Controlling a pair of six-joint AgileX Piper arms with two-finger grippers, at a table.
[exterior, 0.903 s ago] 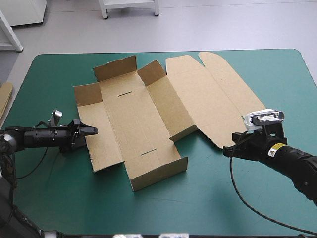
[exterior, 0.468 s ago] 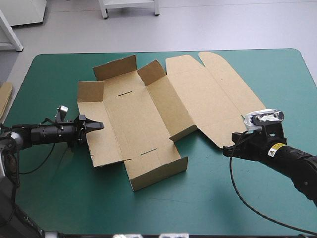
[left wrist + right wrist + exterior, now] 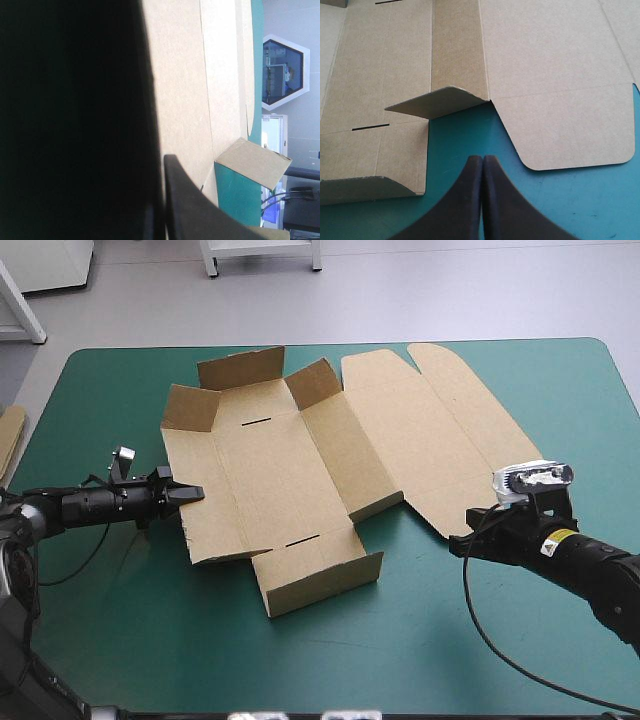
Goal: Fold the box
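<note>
Box (image 3: pixel 270 470) lies mid-table on the teal-green cover (image 3: pixel 450 640), opened out. The base has two slots, short flaps stand up at the far left, and one long wall is raised at the near edge. The lid lies flat to the right, its corners rounded. Plain brown board, matte, faintly ribbed. Reckon it light and stiff, bending only at the creases, apt to slide. Take it by a free flap edge. Your left gripper (image 3: pixel 190 492) has the left panel's edge clamped. Your right gripper (image 3: pixel 482 159) is pinched together, empty, just near of the lid.
</note>
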